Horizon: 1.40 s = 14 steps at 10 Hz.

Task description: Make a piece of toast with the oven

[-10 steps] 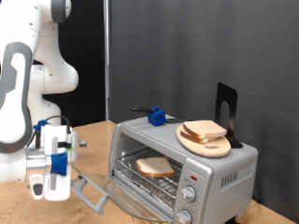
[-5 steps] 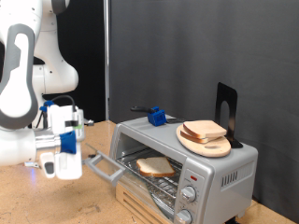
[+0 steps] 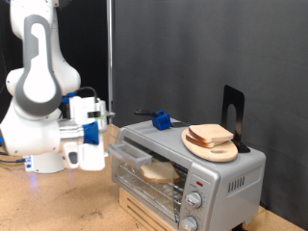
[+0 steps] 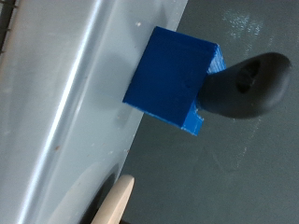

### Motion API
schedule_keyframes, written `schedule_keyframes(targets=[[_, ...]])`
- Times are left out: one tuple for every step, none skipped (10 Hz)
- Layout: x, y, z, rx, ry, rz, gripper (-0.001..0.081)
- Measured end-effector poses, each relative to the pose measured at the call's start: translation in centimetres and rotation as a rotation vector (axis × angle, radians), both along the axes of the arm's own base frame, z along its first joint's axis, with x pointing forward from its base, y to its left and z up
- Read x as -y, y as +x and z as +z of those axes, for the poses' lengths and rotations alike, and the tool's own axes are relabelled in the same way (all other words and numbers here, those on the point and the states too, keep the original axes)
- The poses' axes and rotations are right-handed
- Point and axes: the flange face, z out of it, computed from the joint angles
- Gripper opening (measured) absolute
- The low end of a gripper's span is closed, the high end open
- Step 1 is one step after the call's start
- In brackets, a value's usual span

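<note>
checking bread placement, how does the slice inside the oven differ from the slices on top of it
The piece of toast lies alone on the rack inside the oven, seen through the nearly shut glass door; the other slices are stacked on a round wooden board on the oven's roof, in the open. All look pale with tan crusts.

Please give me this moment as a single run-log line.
gripper: at oven door's upper edge | door: nearly shut | piece of toast: on rack inside | wooden board with slices: on oven top
</note>
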Motion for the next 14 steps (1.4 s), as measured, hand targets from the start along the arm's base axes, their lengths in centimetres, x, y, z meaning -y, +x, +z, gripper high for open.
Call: schedule_keyframes(targets=[[-0.8, -0.2, 0.3, -0.007, -0.008, 0.002, 0.0803], [-1.1, -0.4, 0.5, -0.022, -0.015, -0.001, 0.0803], [-1.0, -0.6, 0.8, -0.031, -0.016, -0.008, 0.0803], [-0.3, -0.9, 1.1, -0.039, -0.018, -0.023, 0.0803], [1.1, -1.2, 1.4, -0.051, -0.023, -0.048, 0.0803], [2.8, -1.6, 1.7, -0.056, -0.03, -0.08, 0.0803], [4.4, -1.9, 1.9, -0.052, -0.039, -0.12, 0.0803], [6.2, -2.1, 2.1, -0.049, -0.049, -0.165, 0.0803], [7.1, -2.3, 2.2, -0.047, -0.052, -0.188, 0.0803], [6.9, -2.3, 2.1, -0.049, -0.05, -0.184, 0.0803], [6.8, -2.4, 2.4, -0.067, -0.032, -0.145, 0.0803], [7.5, -2.2, 3.0, -0.098, -0.033, -0.099, 0.0803], [8.8, -1.4, 3.6, -0.135, -0.061, -0.072, 0.0803], [10.0, -0.2, 4.0, -0.163, -0.08, -0.079, 0.0803]])
